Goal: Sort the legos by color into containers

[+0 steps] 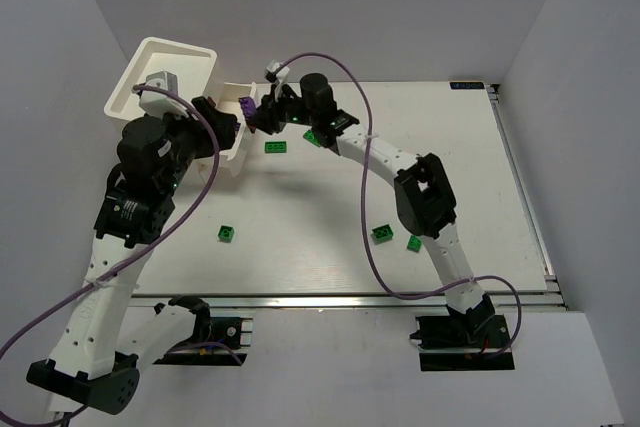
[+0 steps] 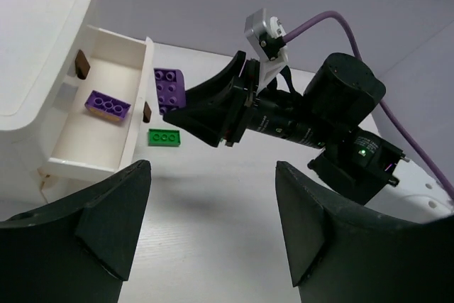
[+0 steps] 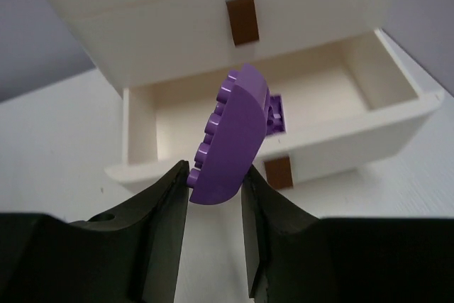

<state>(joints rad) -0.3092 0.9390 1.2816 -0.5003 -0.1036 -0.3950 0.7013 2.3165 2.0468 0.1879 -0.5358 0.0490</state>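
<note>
Green legos [image 1: 228,233] lie loose on the tabletop [image 1: 470,167] nearest the bases, one left of centre, two by the right arm [image 1: 380,152] elbow. Unsorted, no hazard there yet.

Left jaws wide open and empty, hovering high beside the low tray [image 2: 85,161] and facing the right wrist. The two wrists are near each other, so either one swinging could cause a clash.

Right jaws part-closed on a purple lego [image 3: 234,136], pinched only at its lower edge, the brick tilted and sticking up out of the grip. Shallow hold, so it may pivot or slip. It hangs just in front of the tray wall, not over the opening. Released here, it likely hits the wall or falls to the tabletop by the lone green lego [image 2: 165,137].

A second purple lego [image 2: 108,104] already lies in the tray, so a drop could bounce off it.

Tall bin [image 3: 177,26] is behind, joined to the tray, contents not visible.
</note>
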